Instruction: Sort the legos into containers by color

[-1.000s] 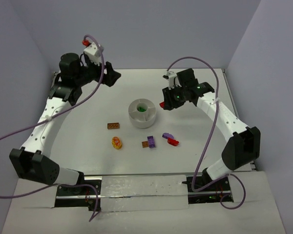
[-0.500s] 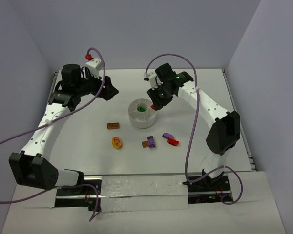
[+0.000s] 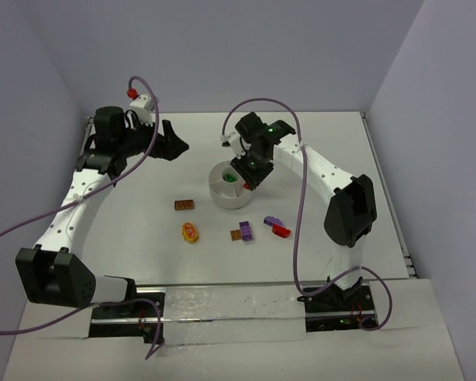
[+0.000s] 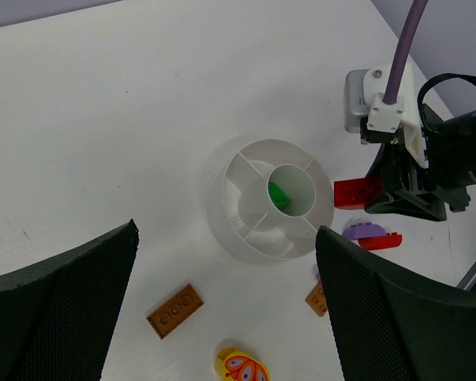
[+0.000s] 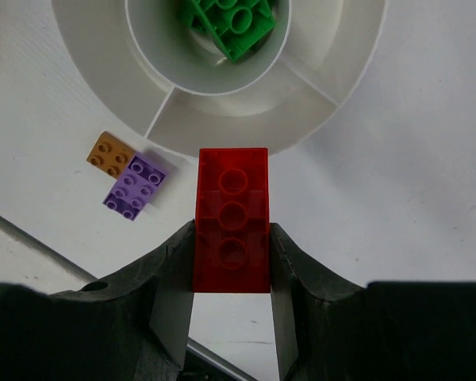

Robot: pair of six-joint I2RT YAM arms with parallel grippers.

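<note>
White table (image 3: 135, 230), red brick (image 5: 231, 214) in right claw (image 5: 231, 242)

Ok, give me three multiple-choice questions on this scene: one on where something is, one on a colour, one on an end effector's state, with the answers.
1. Where does the green brick lie?
A) in the centre well of the dish
B) in an outer wedge
C) outside the dish

2. What colour is the brick in the right end effector?
A) purple
B) red
C) yellow

3. How is the left end effector?
A) shut on a brick
B) shut, empty
C) open, empty

Answers:
1 A, it sits inside the round middle well.
2 B, a red brick is clamped in it.
3 C, its jaws stand wide apart, holding nothing.
</note>
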